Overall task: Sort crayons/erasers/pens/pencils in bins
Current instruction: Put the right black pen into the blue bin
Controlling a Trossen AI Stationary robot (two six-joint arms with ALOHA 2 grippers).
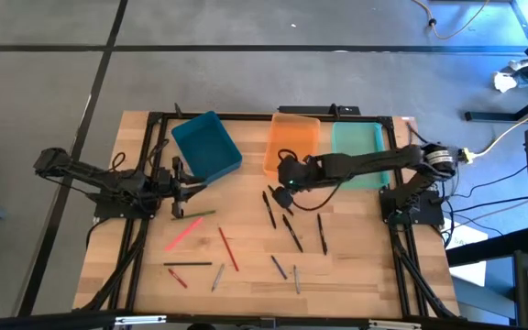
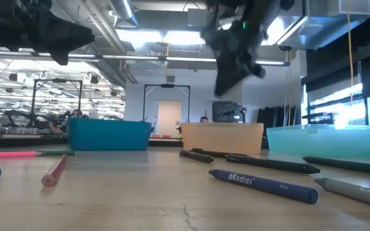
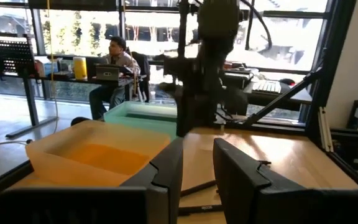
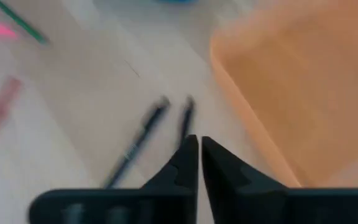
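Sticks lie scattered on the near half of the table: a pink one (image 1: 183,234), a green one (image 1: 195,214), a red one (image 1: 228,248), dark pens (image 1: 269,209) (image 1: 322,234) and a blue crayon (image 2: 262,185). The teal bin (image 1: 206,145), orange bin (image 1: 293,139) and mint bin (image 1: 360,151) stand along the far edge. My right gripper (image 1: 284,183) (image 4: 199,149) is shut with nothing between its fingers. It hangs well above the table (image 2: 227,83), by the orange bin's near edge, over two dark pens (image 4: 135,146). My left gripper (image 1: 189,188) (image 3: 197,168) is open, near the teal bin, above the green stick.
Black frame rails run along the table's left, right and far edges (image 1: 246,116). The orange bin's wall (image 4: 241,106) is close beside my right gripper. The right arm (image 3: 201,68) stands across the middle, as the left wrist view shows it. A person sits at a desk in the room beyond (image 3: 114,62).
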